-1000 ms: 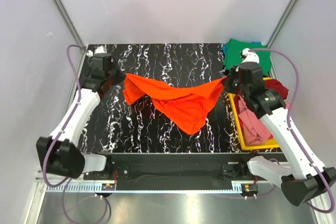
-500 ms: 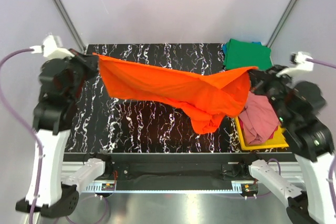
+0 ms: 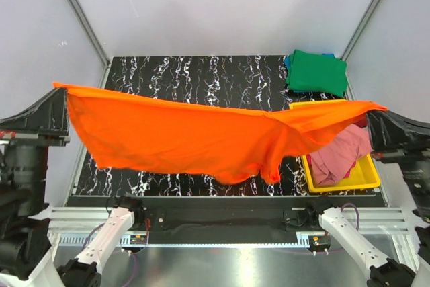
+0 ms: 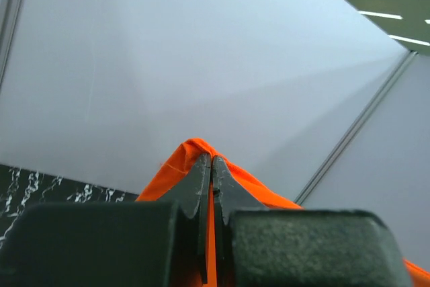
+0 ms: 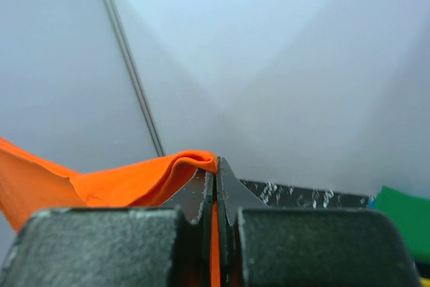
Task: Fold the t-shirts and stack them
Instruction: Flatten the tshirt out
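The bright orange t-shirt (image 3: 195, 139) hangs stretched wide in the air above the table, held at both ends. My left gripper (image 3: 62, 93) is shut on its left corner, high at the left; the wrist view shows orange cloth (image 4: 195, 156) pinched between the closed fingers. My right gripper (image 3: 373, 113) is shut on its right corner, high at the right, with cloth (image 5: 154, 176) draped over the closed fingers. A folded green shirt (image 3: 316, 72) lies on a blue one at the back right. A pink shirt (image 3: 339, 152) and a dark red one (image 3: 361, 122) lie in the tray.
A yellow plastic tray (image 3: 356, 181) stands at the right edge of the black marbled table (image 3: 201, 78). Grey enclosure walls stand close on the left, right and back. The orange shirt's lower edge sags over the table's front.
Both arms have risen and spread apart, lifting the orange shirt off the table and pulling it from a crumpled bunch into a wide stretched sheet.
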Robot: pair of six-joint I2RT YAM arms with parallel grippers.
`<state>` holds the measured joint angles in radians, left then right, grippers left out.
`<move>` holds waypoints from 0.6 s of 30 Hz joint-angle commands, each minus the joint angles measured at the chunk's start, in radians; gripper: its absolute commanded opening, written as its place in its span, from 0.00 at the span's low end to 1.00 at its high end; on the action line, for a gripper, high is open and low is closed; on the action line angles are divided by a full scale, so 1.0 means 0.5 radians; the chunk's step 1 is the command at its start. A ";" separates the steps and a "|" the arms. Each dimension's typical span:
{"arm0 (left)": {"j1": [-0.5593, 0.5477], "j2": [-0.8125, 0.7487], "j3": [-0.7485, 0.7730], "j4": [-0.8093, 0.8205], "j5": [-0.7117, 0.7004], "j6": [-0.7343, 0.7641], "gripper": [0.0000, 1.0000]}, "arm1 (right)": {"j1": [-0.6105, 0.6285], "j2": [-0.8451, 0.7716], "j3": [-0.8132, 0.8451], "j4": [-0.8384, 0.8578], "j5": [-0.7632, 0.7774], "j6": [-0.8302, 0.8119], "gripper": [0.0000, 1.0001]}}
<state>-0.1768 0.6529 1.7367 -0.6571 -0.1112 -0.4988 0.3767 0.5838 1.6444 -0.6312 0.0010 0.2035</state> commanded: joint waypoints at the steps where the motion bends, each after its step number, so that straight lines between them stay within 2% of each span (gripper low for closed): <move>1: 0.001 0.017 0.018 0.056 0.054 0.071 0.00 | -0.008 0.151 0.205 0.087 -0.109 -0.076 0.00; 4: 0.001 0.038 -0.046 0.050 0.017 0.062 0.00 | -0.008 0.325 0.300 0.047 -0.100 -0.094 0.00; 9: 0.004 0.225 -0.108 -0.124 -0.271 0.016 0.00 | -0.008 0.755 0.442 -0.069 0.034 -0.140 0.00; 14: 0.022 0.636 -0.157 -0.189 -0.443 -0.002 0.00 | -0.008 1.366 0.577 -0.152 0.081 -0.073 0.00; 16: 0.065 0.780 -0.206 -0.159 -0.465 -0.021 0.00 | -0.008 1.647 0.550 -0.045 0.175 -0.094 0.00; 18: 0.166 1.049 -0.279 -0.097 -0.486 -0.033 0.00 | -0.008 1.905 0.610 0.010 0.307 -0.128 0.00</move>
<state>-0.1394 1.0370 1.6485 -0.7177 -0.2832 -0.5037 0.3767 1.3872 1.9343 -0.6357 0.0441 0.1596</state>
